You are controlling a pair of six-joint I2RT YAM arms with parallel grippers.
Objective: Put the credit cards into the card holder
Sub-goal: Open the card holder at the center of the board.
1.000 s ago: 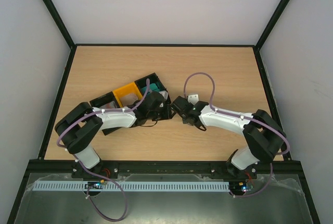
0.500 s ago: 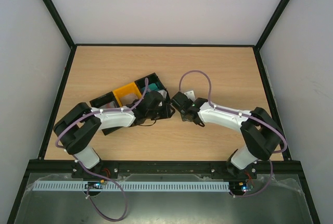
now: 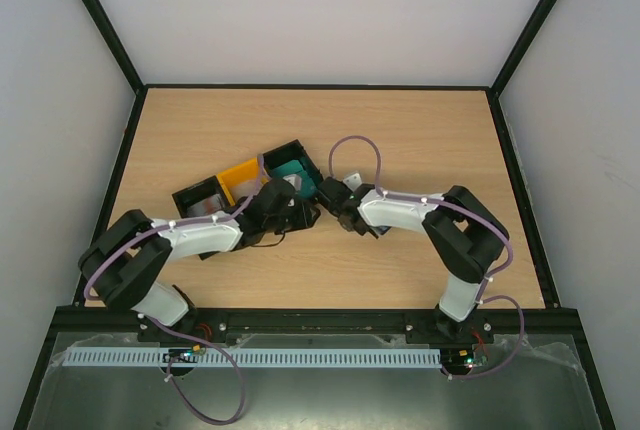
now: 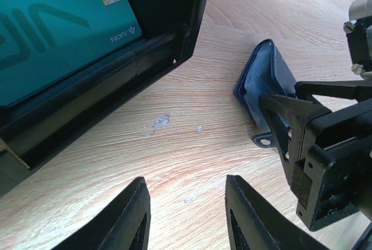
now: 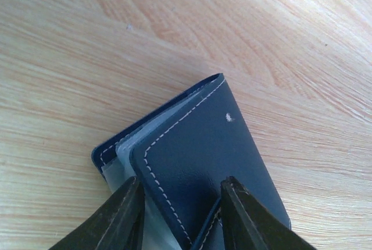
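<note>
The navy card holder [image 5: 203,145] lies on the wood, its cover slightly lifted and grey lining showing. My right gripper [image 5: 181,181] is over it with jaws apart, its fingertips either side of the cover's edge. In the left wrist view the card holder [image 4: 258,78] sits tilted, with a right-arm finger [image 4: 285,107] touching it. A teal credit card [image 4: 58,29] lies in the tray's end compartment, also seen from above [image 3: 293,168]. My left gripper [image 4: 186,180] is open and empty over bare wood, between the tray and the card holder. Other cards are out of view.
The black-and-yellow three-compartment tray [image 3: 190,195] lies slanted left of centre; its black corner wall [image 4: 168,6] is close ahead of the left gripper. The two grippers [image 3: 303,214] [image 3: 325,200] are nearly touching at mid-table. Black frame rails border the table.
Both grippers moved left. The left gripper drew back off the tray's end compartment, uncovering the teal card. The right gripper came in closer to the tray corner.
</note>
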